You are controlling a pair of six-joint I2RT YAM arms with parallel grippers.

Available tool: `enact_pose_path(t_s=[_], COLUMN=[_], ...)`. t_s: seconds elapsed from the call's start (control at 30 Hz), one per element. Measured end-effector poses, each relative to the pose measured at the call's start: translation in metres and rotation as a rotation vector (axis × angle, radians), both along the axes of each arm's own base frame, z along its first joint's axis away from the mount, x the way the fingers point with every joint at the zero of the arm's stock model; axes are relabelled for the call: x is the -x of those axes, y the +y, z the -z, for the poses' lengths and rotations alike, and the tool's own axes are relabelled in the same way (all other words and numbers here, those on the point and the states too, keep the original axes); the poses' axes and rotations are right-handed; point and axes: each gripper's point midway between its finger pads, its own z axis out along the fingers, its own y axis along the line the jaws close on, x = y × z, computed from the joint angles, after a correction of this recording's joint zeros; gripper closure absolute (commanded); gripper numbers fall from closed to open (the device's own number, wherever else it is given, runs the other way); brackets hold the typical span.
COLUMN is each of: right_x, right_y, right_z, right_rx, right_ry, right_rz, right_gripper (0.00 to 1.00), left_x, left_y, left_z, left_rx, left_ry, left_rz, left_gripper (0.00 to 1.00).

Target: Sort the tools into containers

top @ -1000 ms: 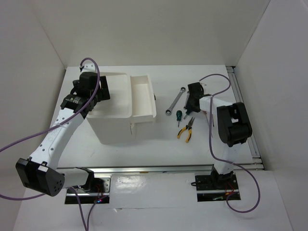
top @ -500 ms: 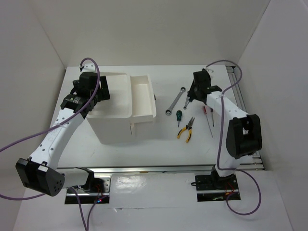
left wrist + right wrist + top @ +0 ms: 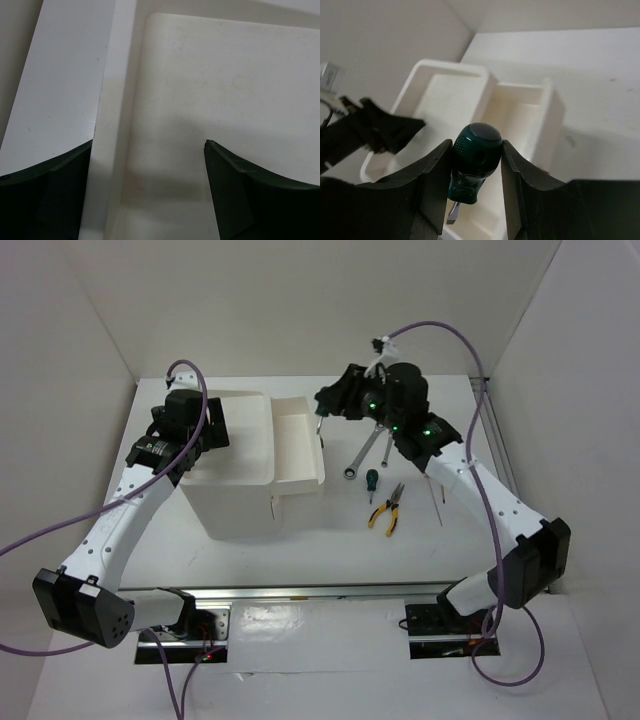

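Observation:
My right gripper [image 3: 322,402] is shut on a green-handled screwdriver [image 3: 475,167] and holds it in the air over the open slide-out drawer [image 3: 298,440] of the white box [image 3: 235,480]. The screwdriver's flat tip points down, as the right wrist view shows between my right gripper's [image 3: 476,150] jaws. My left gripper [image 3: 196,430] is open and empty over the left rim of the box's recessed top tray [image 3: 210,85]. A silver ratchet wrench [image 3: 362,453], a second green-handled screwdriver [image 3: 371,480], yellow-handled pliers [image 3: 386,510] and thin screwdrivers [image 3: 437,490] lie on the table right of the box.
The drawer [image 3: 530,112] is pulled out to the box's right with a dark knob [image 3: 322,441] on its front. White walls stand close on three sides. A metal rail [image 3: 505,480] runs along the table's right edge.
My right gripper has lifted a green-handled screwdriver off the table and swung up and left, from beside the wrench to above the open drawer. The left arm has not moved.

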Motion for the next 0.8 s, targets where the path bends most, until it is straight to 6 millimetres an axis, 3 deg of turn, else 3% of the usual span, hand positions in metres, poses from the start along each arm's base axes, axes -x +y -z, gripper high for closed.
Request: enact_pose_path(t_s=[0.17, 0.27, 0.3, 0.33, 0.4, 0.47, 0.6, 0.7, 0.8], right_x=[0.022, 0.017, 0.014, 0.012, 0.009, 0.006, -0.001, -0.010, -0.015], right_y=[0.077, 0.099, 0.102, 0.103, 0.103, 0.101, 0.094, 0.068, 0.020], right_z=[0.032, 0.052, 0.058, 0.064, 0.071, 0.072, 0.067, 0.067, 0.069], right_rx=[0.032, 0.069, 0.079, 0.087, 0.111, 0.118, 0.146, 0.212, 0.278], right_ry=[0.055, 0.080, 0.087, 0.098, 0.097, 0.096, 0.068, 0.061, 0.085], right_rz=[-0.186, -0.211, -0.208, -0.203, -0.191, -0.172, -0.129, -0.011, 0.161], right_gripper=[0.95, 0.55, 0.28, 0.23, 0.18, 0.03, 0.01, 0.03, 0.05], left_x=[0.000, 0.000, 0.000, 0.000, 0.000, 0.000, 0.000, -0.001, -0.001], left_y=[-0.001, -0.001, -0.001, -0.001, -0.001, -0.001, -0.001, -0.001, -0.001], left_z=[0.000, 0.000, 0.000, 0.000, 0.000, 0.000, 0.000, 0.002, 0.001], left_rx=[0.002, 0.002, 0.002, 0.002, 0.003, 0.003, 0.003, 0.001, 0.001], left_ry=[0.000, 0.000, 0.000, 0.000, 0.000, 0.000, 0.000, 0.004, 0.003], left_rz=[0.002, 0.003, 0.003, 0.003, 0.003, 0.003, 0.004, 0.004, 0.004], left_gripper=[0.05, 0.05, 0.05, 0.05, 0.05, 0.05, 0.05, 0.05, 0.04])
